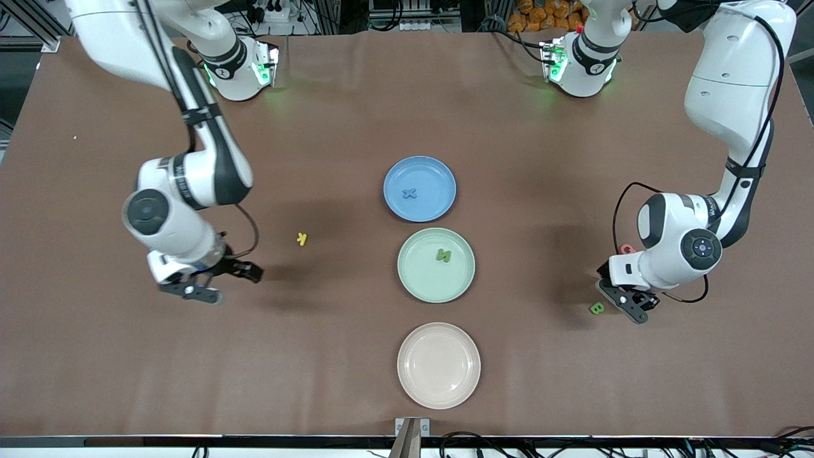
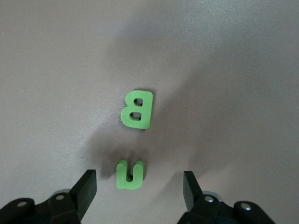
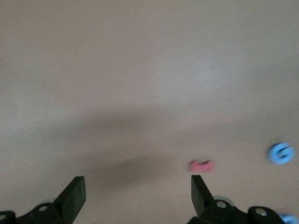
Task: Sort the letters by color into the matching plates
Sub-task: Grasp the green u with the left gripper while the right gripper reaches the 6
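- The beige plate (image 1: 439,365) lies on the brown desk (image 1: 318,356) close to the middle of the edge nearest the front camera, with nothing in it.
- The left pincer (image 1: 626,305) is low over the desk near the left arm's end. Its fingers (image 2: 86,189) are spread, gripping nothing, and stand on either side of a green letter U (image 2: 129,174) without touching it.
- A green letter B (image 1: 596,308) lies flat on the desk just beside that U and apart from it; in the front view it shows just beside the left pincer.
- The right pincer (image 1: 213,283) hangs over bare desk toward the right arm's end, its fingers (image 3: 74,196) wide apart and empty.
- In the right wrist view a pink letter (image 3: 202,165) lies on the desk close to one finger, and a blue letter G (image 3: 281,153) lies further off.
- The green plate (image 1: 435,264) sits at the middle of the desk, next in line after the beige one, and holds one green letter (image 1: 443,256).
- A red letter (image 1: 627,249) shows partly from under the left arm's wrist.
- A yellow letter (image 1: 302,239) lies alone on the desk between the right pincer and the plates.
- The blue plate (image 1: 420,189) is farthest in the row and holds a blue letter X (image 1: 410,193).
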`<state>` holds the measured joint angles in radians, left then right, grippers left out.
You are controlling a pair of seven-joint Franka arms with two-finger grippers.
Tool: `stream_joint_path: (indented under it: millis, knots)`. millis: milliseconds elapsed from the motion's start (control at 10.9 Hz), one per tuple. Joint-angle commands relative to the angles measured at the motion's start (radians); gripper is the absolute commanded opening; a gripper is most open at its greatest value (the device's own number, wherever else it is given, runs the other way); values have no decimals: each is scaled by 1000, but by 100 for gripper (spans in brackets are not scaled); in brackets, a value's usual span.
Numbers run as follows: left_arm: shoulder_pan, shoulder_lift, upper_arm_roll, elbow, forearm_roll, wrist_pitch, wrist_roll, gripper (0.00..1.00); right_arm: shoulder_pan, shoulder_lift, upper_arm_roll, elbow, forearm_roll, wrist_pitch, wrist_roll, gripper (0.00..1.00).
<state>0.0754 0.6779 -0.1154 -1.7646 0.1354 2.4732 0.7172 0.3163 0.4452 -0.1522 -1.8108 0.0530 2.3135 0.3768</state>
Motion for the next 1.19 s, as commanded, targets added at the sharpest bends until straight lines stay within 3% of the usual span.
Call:
stream_joint_path:
  millis: [0, 274, 366, 732, 823, 1006, 1098]
  knots:
    - [14, 3, -12, -6, 7, 15, 21, 82, -129, -75, 11, -57, 11, 1, -210, 100]
    - [17, 11, -12, -3, 3, 16, 19, 77, -219, -123, 11, -133, 11, 3, -378, 100]
    - [17, 12, -12, -3, 3, 15, 19, 68, -230, -132, 11, -154, 11, 3, -387, 100]
    - [17, 15, -12, 2, 1, 15, 18, 64, -290, -152, 11, -269, 11, 50, -400, 100]
    - [17, 15, -12, 2, 1, 16, 15, 41, -302, -152, 11, -330, 10, 126, -407, 100]
    - [17, 15, -12, 4, 1, 16, 8, 10, -330, -152, 10, -389, 11, 179, -455, 100]
    - [17, 15, -12, 5, 1, 15, 8, 0, -332, -151, 11, -407, 11, 191, -455, 100]
